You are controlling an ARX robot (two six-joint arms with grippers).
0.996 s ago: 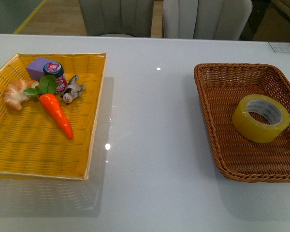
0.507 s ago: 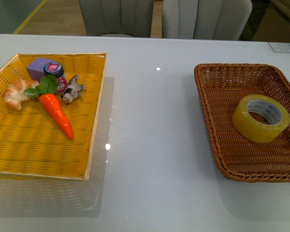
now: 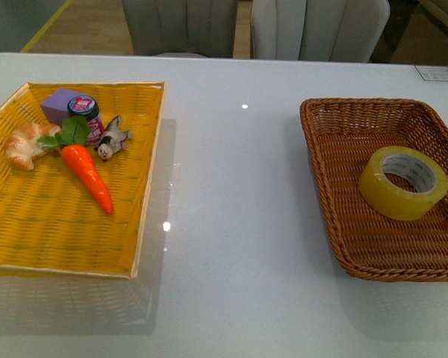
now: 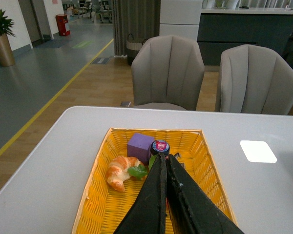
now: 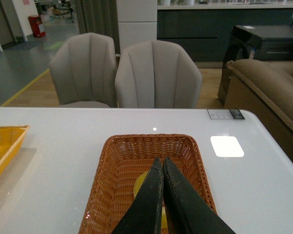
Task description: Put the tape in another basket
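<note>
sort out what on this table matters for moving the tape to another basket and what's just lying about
For the job:
- tape roll
- brown wicker basket, holding the tape
- yellow woven tray
- right claw, shut

Lying about:
- toy carrot
- croissant
- purple block
- small jar
- small animal figure

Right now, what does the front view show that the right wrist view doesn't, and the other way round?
Front only: the full contents of the yellow tray: a carrot, a croissant, a purple block, a small jar and a small figurine. The whole tape is visible too.

Right wrist only: the right tool, closed, above the brown basket, and a sofa.

Both: the brown basket with the tape in it, two chairs behind the white table, and at least part of the yellow tray.
</note>
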